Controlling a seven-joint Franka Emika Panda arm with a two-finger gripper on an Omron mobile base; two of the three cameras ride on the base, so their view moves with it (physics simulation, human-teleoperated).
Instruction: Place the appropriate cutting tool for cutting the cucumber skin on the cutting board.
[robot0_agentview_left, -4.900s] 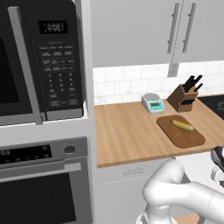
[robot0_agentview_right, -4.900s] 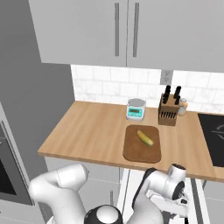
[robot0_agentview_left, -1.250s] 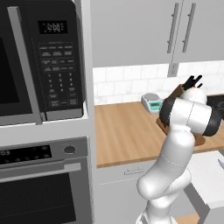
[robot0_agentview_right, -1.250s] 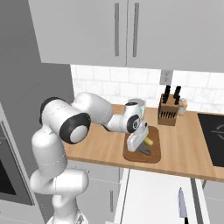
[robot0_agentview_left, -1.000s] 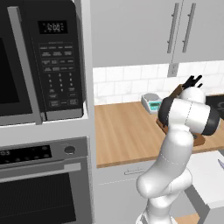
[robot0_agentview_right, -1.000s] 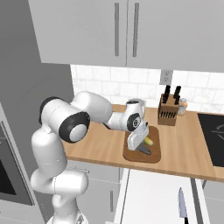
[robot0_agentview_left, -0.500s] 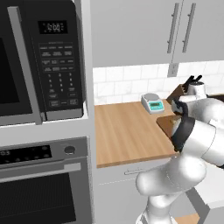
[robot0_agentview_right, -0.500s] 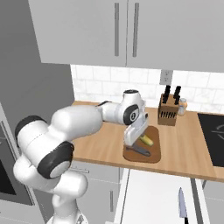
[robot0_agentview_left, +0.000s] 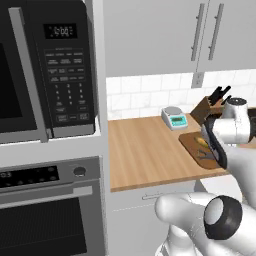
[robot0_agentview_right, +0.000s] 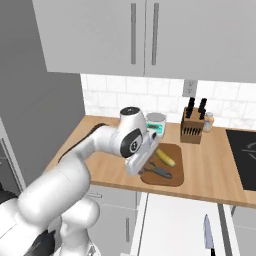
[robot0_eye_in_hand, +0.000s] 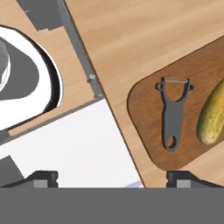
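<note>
a: peeler (robot0_eye_in_hand: 173, 112) is lying flat on the board (robot0_eye_in_hand: 146, 94), at about 9 o'clock from the cucumber (robot0_eye_in_hand: 212, 114) in the hand view, just beside it and not touching. blade end is pointing to 12, the hole in the handle to 6.

b: and the gripper (robot0_eye_in_hand: 112, 177)?

a: jaws are standing wide, holding nothing. one fingertip (robot0_eye_in_hand: 41, 177) is showing at 7 o'clock, the other at 5, with the peeler lying up past the 5 o'clock tip, outside the gap between them. so i'm judging the tool is already placed and the step in hand is clearing away.

b: how should that go?

a: i'd say lift straight off before swinging sideways. the arm (robot0_agentview_right: 107, 140) is hanging just over the board's left edge in the right base view, so a low sweep toward 3 o'clock could be dragging the peeler or rolling the cucumber.

b: is the cucumber likely to roll?

a: it's rounded, so i'd guess a nudge sets it going. the peeler is thin and light looking, so it's probably sliding easily on that smooth wood too.

b: anything else nearby?

a: knife block (robot0_agentview_right: 192, 129) is sitting at about 1 o'clock from the board in the right base view, near it, and a scale (robot0_agentview_left: 175, 118) is at 11 o'clock from the board in the left base view. both are apart from the hand. keeping the jaws wide while rising is the safe choice, i think; closing now is gaining nothing.

b: board position fine?

a: it's lying near the counter (robot0_agentview_left: 145, 150) front edge, fully on it as far as i'm seeing.
</note>
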